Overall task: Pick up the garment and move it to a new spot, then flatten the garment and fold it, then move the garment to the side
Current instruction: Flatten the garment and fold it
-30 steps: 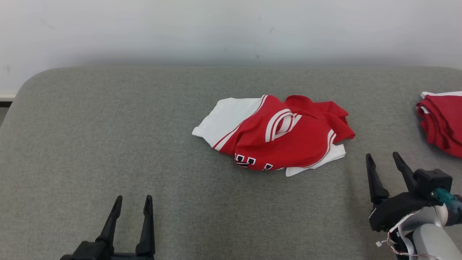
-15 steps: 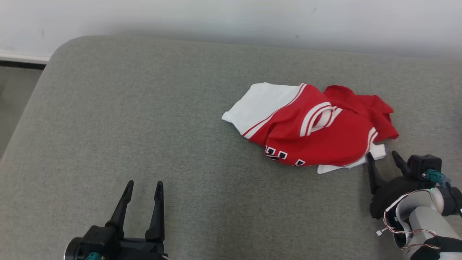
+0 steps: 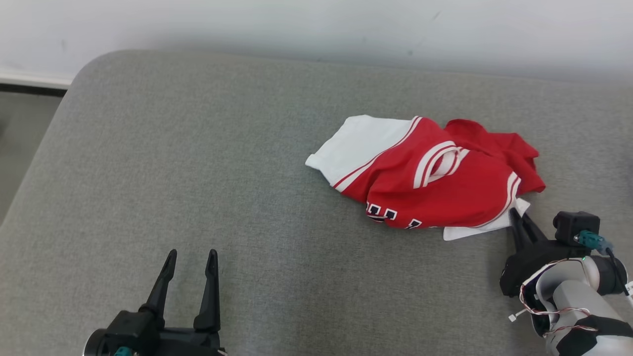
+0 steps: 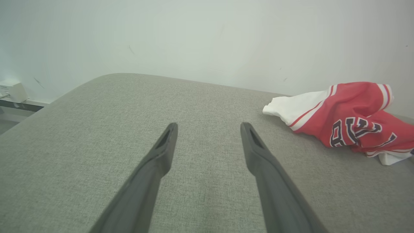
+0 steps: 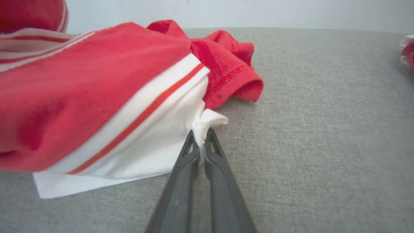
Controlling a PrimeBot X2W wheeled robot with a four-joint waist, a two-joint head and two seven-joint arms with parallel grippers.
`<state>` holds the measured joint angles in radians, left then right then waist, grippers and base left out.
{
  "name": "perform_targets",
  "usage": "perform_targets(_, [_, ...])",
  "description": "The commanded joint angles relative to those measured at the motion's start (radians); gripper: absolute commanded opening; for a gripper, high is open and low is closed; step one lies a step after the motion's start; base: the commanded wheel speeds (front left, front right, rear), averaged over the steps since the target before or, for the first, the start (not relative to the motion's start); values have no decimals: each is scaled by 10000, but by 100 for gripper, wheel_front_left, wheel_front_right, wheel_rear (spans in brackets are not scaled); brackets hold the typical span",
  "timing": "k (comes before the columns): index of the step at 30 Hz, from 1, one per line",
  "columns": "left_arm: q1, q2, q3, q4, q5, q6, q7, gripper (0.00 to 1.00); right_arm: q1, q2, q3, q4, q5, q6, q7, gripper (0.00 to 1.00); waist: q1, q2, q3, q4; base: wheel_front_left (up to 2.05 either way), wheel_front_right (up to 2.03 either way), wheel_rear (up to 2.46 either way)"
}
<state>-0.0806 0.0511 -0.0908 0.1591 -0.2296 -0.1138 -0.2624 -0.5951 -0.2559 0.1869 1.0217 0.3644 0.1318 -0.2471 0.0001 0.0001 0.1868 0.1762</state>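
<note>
Nearest to me, my left gripper (image 3: 192, 253) sits at the lower left of the head view over the grey padded surface (image 3: 198, 158), its two dark fingers pointing away from me and spread wide, nothing between them. It is well apart from the cloth.

At the lower right, my pale right forearm (image 3: 573, 301), trailing red and white wires, angles forward and inward. My right gripper (image 3: 517, 213) reaches from it with its fingers pressed together on the near right corner of the garment (image 3: 435, 183). In the right wrist view a pinch of white fabric is bunched between the tips, a small fold poking out past them.

The garment itself lies crumpled on the surface, right of centre. It is red with white stripes, with a white panel at its left end, a red fold at its far right and dark white-edged lettering along the near side.

Beyond it, the surface's rounded far edge meets a plain pale wall (image 3: 296, 20).
</note>
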Motion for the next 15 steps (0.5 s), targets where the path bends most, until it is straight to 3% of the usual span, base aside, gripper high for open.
perform_targets(1, [195, -10, 76, 36, 31, 48, -31, 100, 64, -111, 116, -194, 158, -26, -110, 0, -1, -1, -354, -316, 0, 0, 0])
perform_targets(6, [371, -10, 141, 54, -31, 45, -33, 100, 322, -342, 671, -1196, 400, -26, -177, 0, -1, -1, -824, -602, 0, 0, 0])
perform_targets(15, [726, -7, 333, 22, -81, 53, -31, 100, 569, -111, 1704, -4620, 430, -26, -177, 0, -1, -1, -1316, -613, 0, 0, 0])
